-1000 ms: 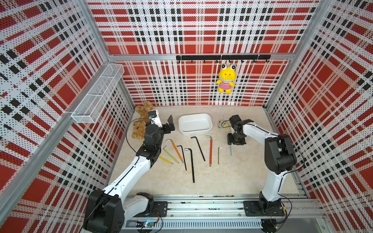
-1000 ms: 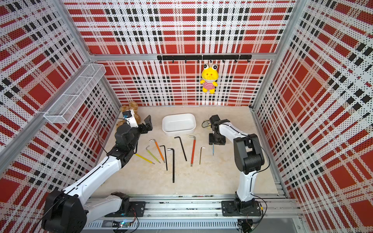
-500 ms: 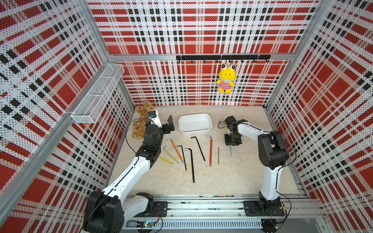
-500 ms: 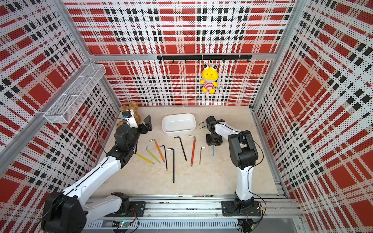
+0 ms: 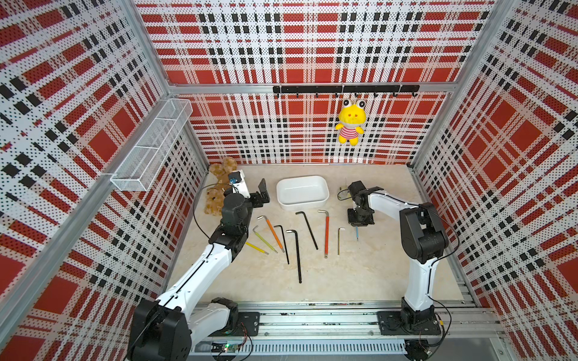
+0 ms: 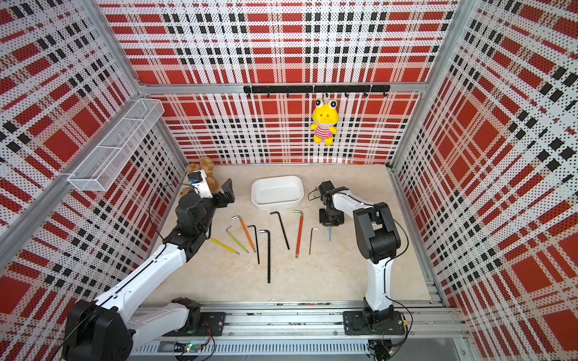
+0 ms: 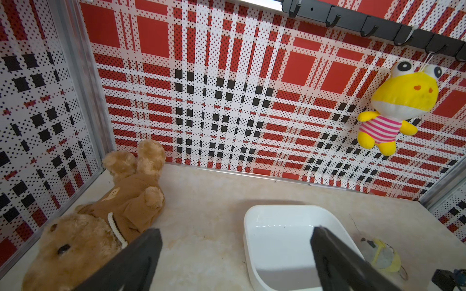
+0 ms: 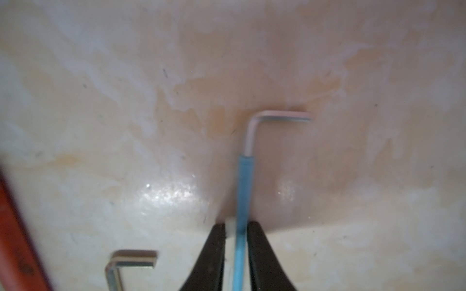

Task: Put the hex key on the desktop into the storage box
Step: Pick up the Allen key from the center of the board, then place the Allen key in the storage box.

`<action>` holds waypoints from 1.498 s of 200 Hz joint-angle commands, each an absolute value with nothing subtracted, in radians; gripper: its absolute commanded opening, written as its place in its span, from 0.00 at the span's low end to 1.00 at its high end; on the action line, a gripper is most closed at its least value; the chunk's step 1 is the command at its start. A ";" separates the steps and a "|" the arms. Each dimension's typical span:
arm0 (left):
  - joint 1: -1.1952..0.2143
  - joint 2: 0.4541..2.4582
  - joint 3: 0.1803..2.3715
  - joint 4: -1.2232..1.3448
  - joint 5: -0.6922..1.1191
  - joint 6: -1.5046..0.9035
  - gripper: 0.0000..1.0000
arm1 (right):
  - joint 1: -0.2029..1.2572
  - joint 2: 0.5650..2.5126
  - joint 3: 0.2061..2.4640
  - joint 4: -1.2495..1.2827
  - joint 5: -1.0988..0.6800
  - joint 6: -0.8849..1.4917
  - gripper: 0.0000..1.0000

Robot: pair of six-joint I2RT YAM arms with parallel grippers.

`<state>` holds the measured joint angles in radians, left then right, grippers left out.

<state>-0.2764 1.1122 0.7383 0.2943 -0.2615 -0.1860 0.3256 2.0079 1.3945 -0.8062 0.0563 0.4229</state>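
**Item 1, desktop** (image 5: 359,275): pale marbled top, carrying everything below

**Item 2, storage box** (image 5: 303,204): white tub, sitting toward the back wall between the two arms

**Item 3, blue hex key** (image 8: 243,191): appearing to lie flat on the desktop at the right end of the row of keys, well apart from the storage box. In both top views only its tip (image 5: 357,233) is showing from under the right pincer. In the right wrist view its bare bent end is pointing away from the fingers.

**Item 4, right pincer** (image 8: 235,226): pointing down over the blue hex key, its jaws nearly together and straddling the blue shaft. A thin strip of desktop is showing between one finger and the shaft, so no firm hold is showing.

**Item 5, left pincer** (image 7: 235,230): hovering left of the storage box, near the teddy bear (image 5: 215,193). Its jaws are spread wide and holding nothing.

**Item 6, remaining keys**, lying on the desktop in front of the storage box, right to left:
- silver hex key (image 5: 339,242), just beside the blue one
- red hex key (image 5: 326,234)
- black hex key (image 5: 308,230)
- longest black hex key (image 5: 298,256)
- thin black hex key (image 5: 285,245)
- orange hex key (image 5: 274,233)
- green hex key (image 5: 265,240)
- yellow hex key (image 5: 257,248)

**Item 7, frog toy** (image 5: 350,122): hanging from the hook rail (image 5: 344,89) on the back wall
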 commanded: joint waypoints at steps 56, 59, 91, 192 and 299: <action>-0.266 1.065 0.757 0.255 -0.265 -0.184 0.99 | 0.347 2.037 1.287 -0.787 0.031 0.434 0.00; -0.267 1.064 0.757 0.255 -0.265 -0.184 0.99 | 0.348 2.035 1.289 -0.788 0.033 0.432 0.00; -0.266 1.056 0.760 0.249 -0.265 -0.190 0.99 | 0.357 2.006 1.336 -0.809 0.068 0.377 0.00; -0.265 1.052 0.778 0.233 -0.270 -0.201 0.99 | 0.480 1.920 1.600 -0.667 0.136 -0.023 0.00; -0.256 1.014 0.779 0.206 -0.284 -0.186 0.99 | 0.551 2.317 2.171 -0.579 -0.010 -0.293 0.00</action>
<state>-0.2619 1.0340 0.7452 0.2165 -0.2745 -0.1970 0.5350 2.2196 2.0594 -0.5777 0.0502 -0.2295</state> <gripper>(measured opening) 0.993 0.086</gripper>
